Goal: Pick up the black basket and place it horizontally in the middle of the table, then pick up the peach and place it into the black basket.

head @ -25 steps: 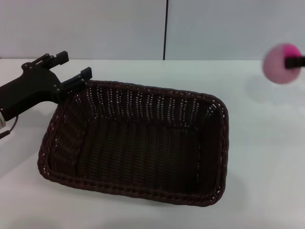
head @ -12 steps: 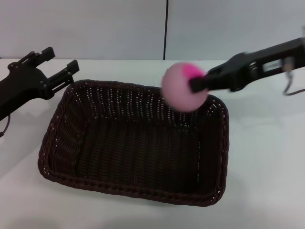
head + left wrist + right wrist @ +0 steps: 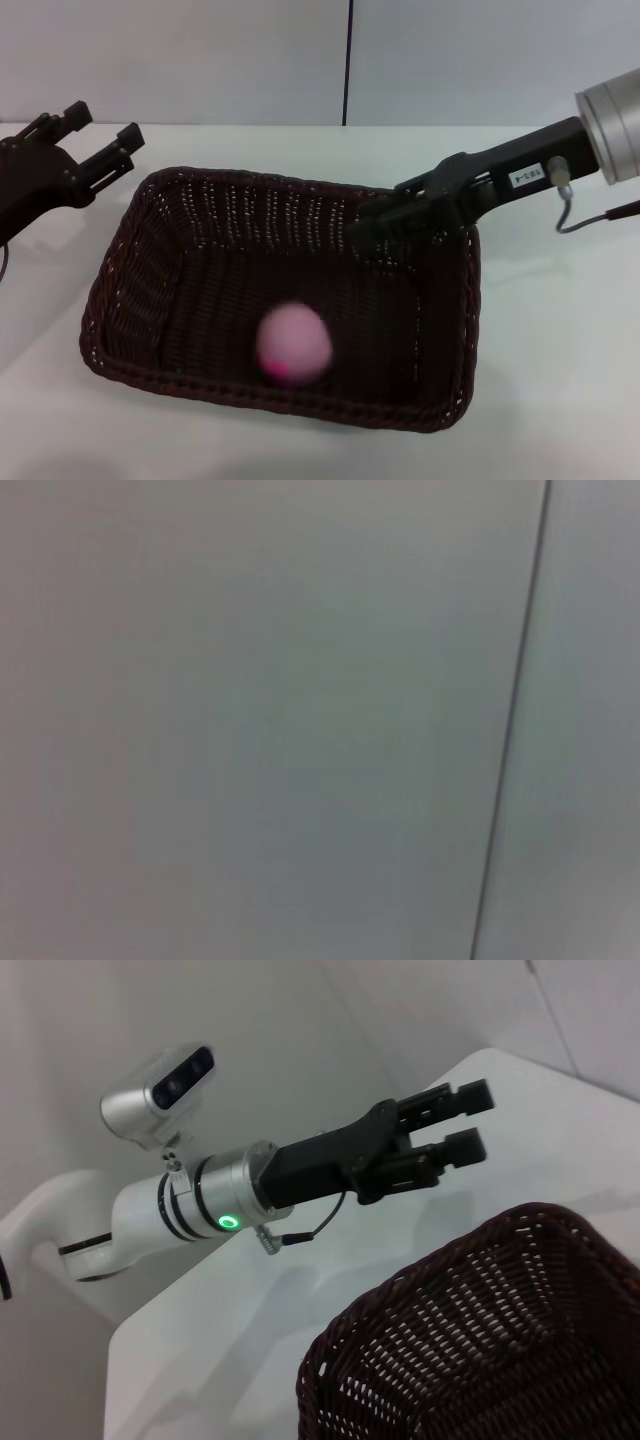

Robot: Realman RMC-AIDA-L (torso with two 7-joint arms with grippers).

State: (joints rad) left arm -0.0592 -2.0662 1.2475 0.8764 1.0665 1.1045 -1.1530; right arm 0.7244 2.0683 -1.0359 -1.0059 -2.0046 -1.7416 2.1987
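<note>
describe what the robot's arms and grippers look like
Both grippers are matte black with blocky black fingers. The right gripper sits on a black link bearing a small white label, behind it a silver cylindrical wrist and a thin looping cable. The left gripper joins a silver-white arm with a glowing green ring light, a silver camera pod and a thin cable.

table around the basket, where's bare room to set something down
Bare white table lies right of the dark woven wicker basket and along its near rim. Crowded: the right gripper over the far rim, the pink peach inside, the left gripper at the far-left corner.
</note>
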